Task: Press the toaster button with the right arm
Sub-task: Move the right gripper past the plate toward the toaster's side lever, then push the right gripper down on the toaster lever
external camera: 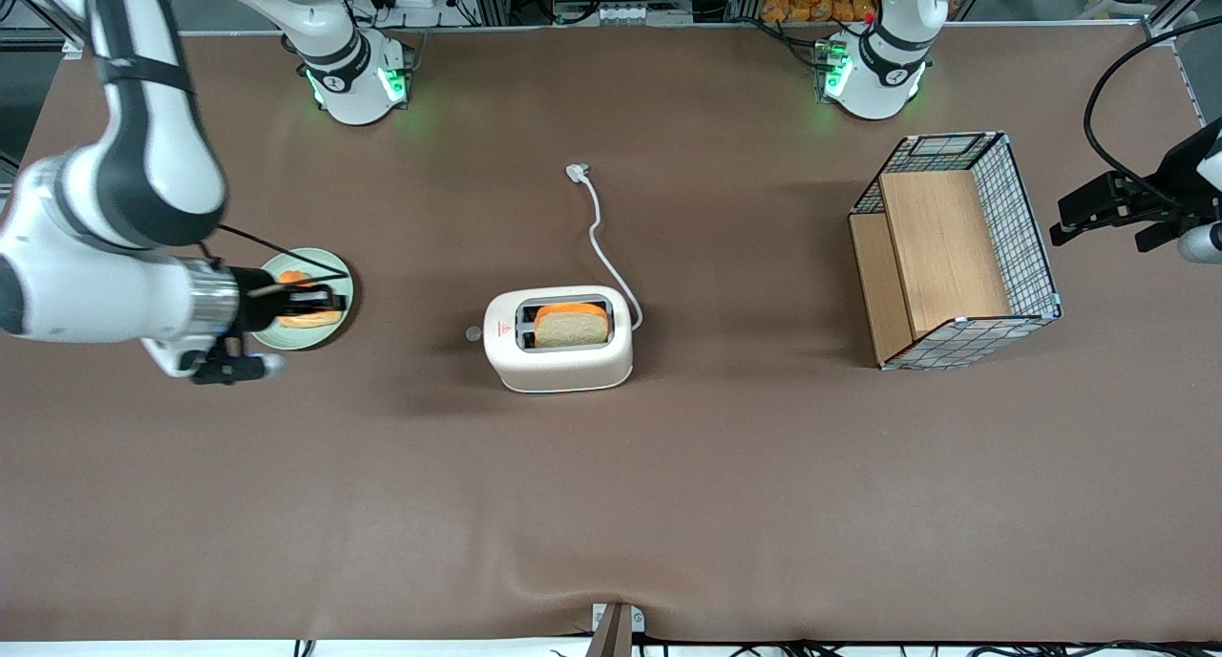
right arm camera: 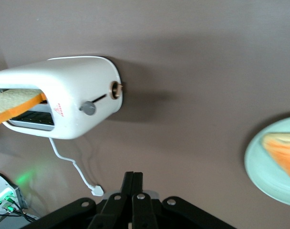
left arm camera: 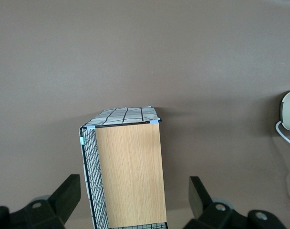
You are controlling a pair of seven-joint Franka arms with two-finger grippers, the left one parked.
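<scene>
White toaster (external camera: 558,351) mid-worktop, 1 bread slice (external camera: 571,325) in slot; grey toaster button (right arm camera: 88,108) well apart from tool (right arm camera: 133,183), fingers pressed together, hovering above green plate (external camera: 329,267).

A green plate (external camera: 336,267) with a sandwich (external camera: 307,318); a wire-and-wood basket (external camera: 955,246) toward the parked arm's end.

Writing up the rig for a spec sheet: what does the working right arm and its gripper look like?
The right arm is white and rounded, with black bands at the joints, a silver wrist ring, and a thin black cable running to the wrist. The gripper, over the plate, has slim black fingers, shut together, on black angular mounts.
</scene>
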